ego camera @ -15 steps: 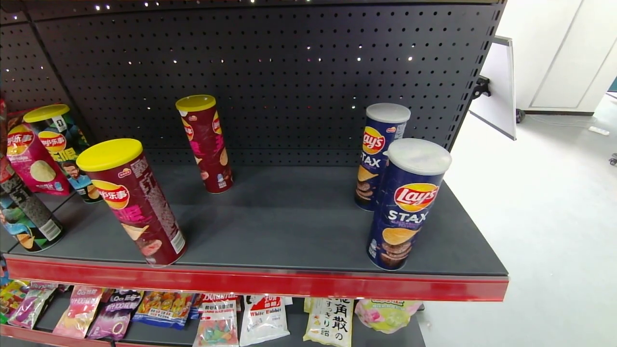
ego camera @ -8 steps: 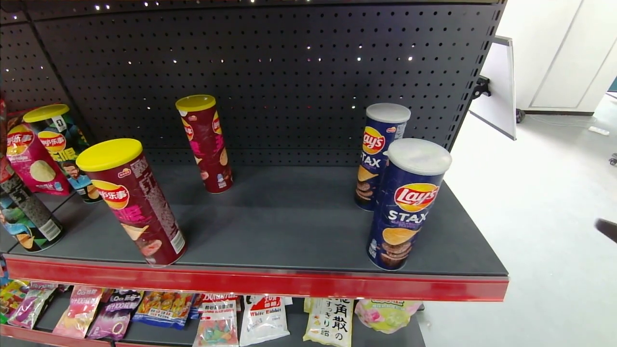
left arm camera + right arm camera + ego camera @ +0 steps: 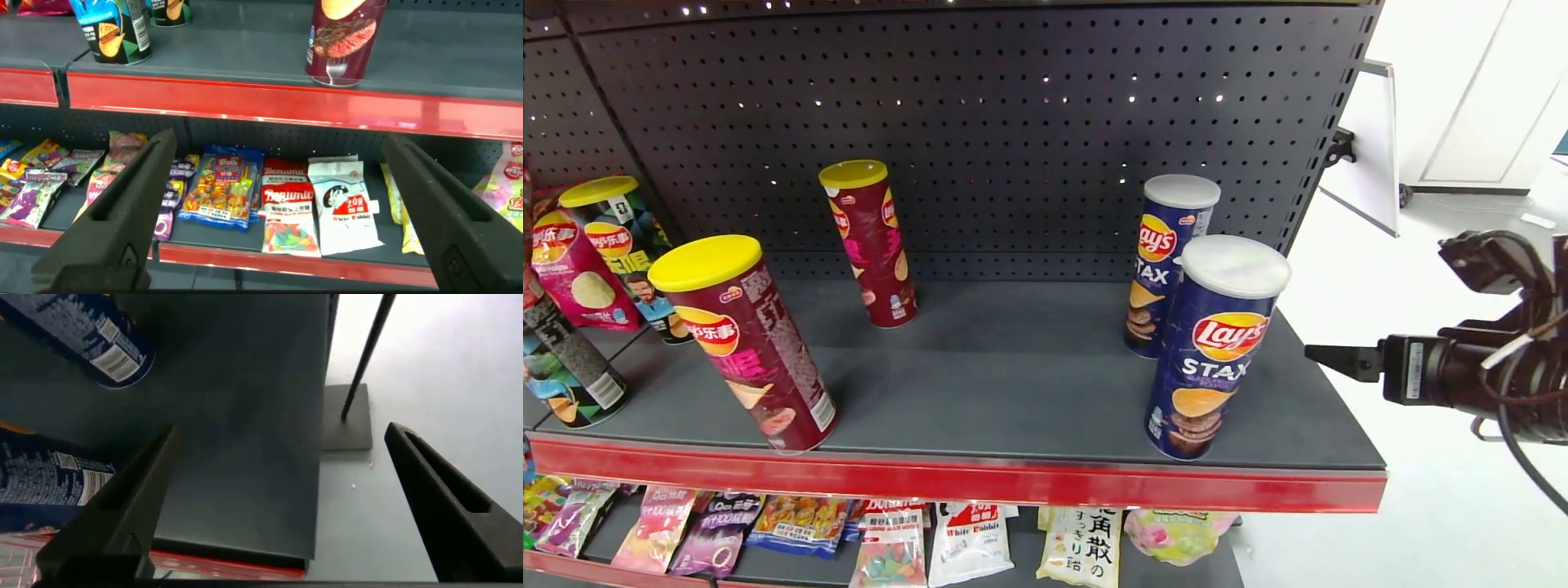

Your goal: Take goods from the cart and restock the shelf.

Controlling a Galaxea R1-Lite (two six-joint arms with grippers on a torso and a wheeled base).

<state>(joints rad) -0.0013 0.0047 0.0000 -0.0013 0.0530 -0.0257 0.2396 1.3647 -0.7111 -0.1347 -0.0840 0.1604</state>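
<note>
Both gape wide and empty: the right end effector beside the shelf's right end, the left end effector facing snack bags under that shelf.

The right gripper now juts into the middle right of the head view. A second ago that spot holds only pale floor, and half a second ago just a dark tip at the right edge. Its dark finger points left toward the front blue can, its tip at the right edge of the shelf.
</note>
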